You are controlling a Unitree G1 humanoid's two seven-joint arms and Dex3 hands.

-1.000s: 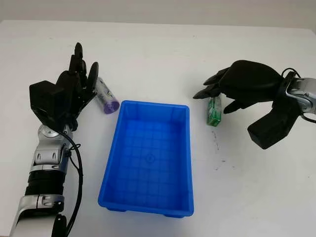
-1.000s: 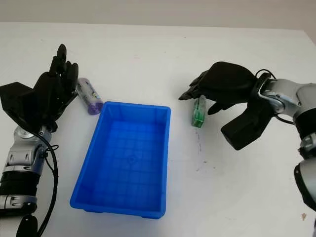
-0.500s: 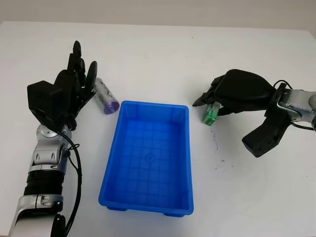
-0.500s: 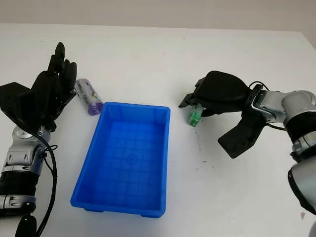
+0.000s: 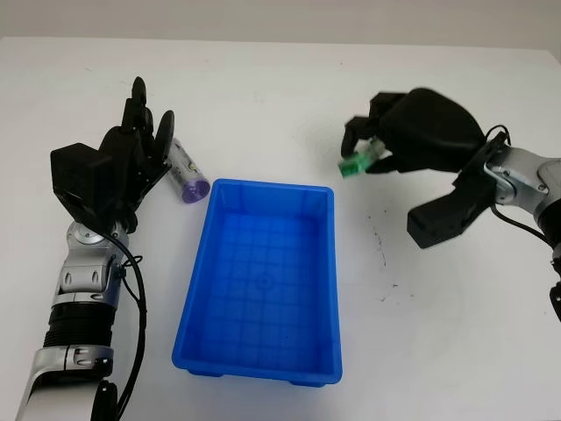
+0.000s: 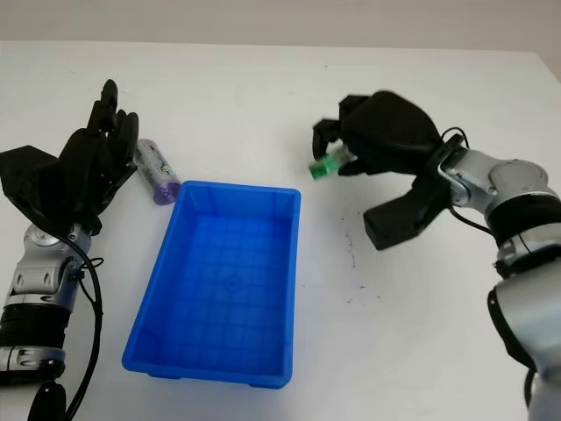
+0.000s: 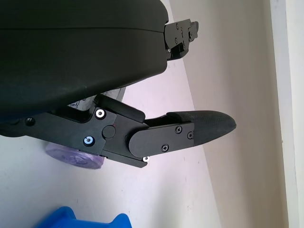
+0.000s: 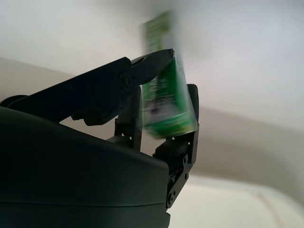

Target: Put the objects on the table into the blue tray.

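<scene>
My right hand (image 5: 372, 149) is shut on a small green packet (image 5: 353, 165), holding it in the air just beyond the far right corner of the blue tray (image 5: 224, 329). The right wrist view shows the green packet (image 8: 166, 102) pinched between the black fingers (image 8: 114, 90). A purple-capped tube (image 5: 188, 172) lies on the table off the tray's far left corner. My left hand (image 5: 140, 145) stands open right beside that tube, on its left. The tray has nothing in it.
The white table (image 5: 280, 88) stretches around the tray. A few dark specks (image 5: 383, 259) mark the surface to the tray's right. The table's far edge (image 5: 263, 42) runs along the top.
My right hand closed on the green packet, lifted it off the table and carried it up and left toward the tray's far right corner. The left hand barely moved.
</scene>
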